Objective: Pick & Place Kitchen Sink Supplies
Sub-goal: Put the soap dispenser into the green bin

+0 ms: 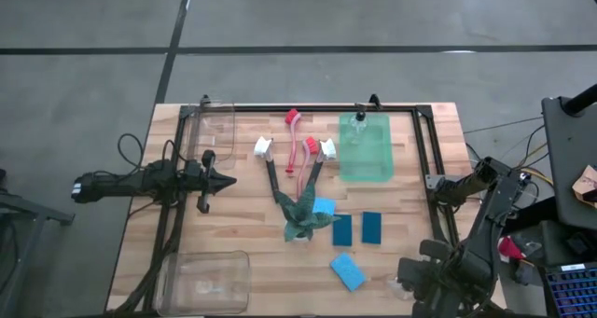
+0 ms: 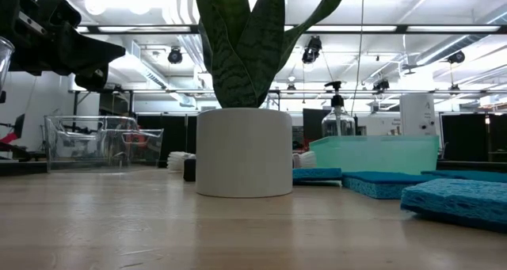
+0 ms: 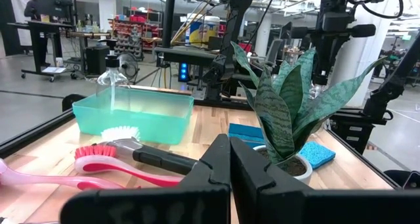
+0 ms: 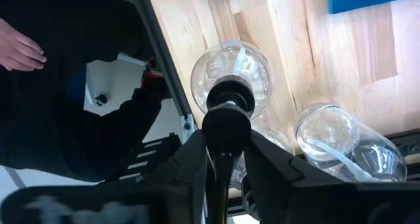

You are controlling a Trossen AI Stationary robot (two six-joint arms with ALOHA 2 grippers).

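The right gripper [image 4: 226, 159] sits at the near right corner of the wooden table [image 1: 242, 227], its two dark fingers [image 4: 187, 159] closed around the black pump neck of a small clear round bottle [image 4: 231, 76]. A second small clear bottle [image 4: 328, 135] lies just beside the held one, against the table's edge rail. Beyond that rail, in the right wrist view, a person's hand [image 4: 20, 48] and dark clothing show off the table.

The left gripper [image 1: 219, 179] hangs over the left side of the table with its fingers [image 3: 213, 168] pressed together and nothing between them.

Ahead of the left gripper, near the table's middle, lie the long-handled dish brushes: a white-headed brush with a black handle [image 1: 266, 155], a red-headed brush with a pink handle [image 1: 293, 136], another red-headed brush [image 1: 309, 153] and a second white-headed brush [image 1: 326, 151]. Their handles run toward a green spiky-leafed plant in a white round pot [image 1: 303, 220].

Behind the brushes, toward the far right, stands a translucent teal rectangular tub [image 1: 366, 148] with a clear pump bottle [image 1: 358, 122] at its far end.

Just right of the plant lie flat sponges: a light blue one [image 1: 325, 206] by the leaves, two darker teal ones [image 1: 342, 229] [image 1: 372, 227] side by side, and another light blue one [image 1: 347, 270] nearer the front edge.

A clear plastic bin [image 1: 213, 127] stands at the far left corner, another clear bin [image 1: 207, 279] at the near left.
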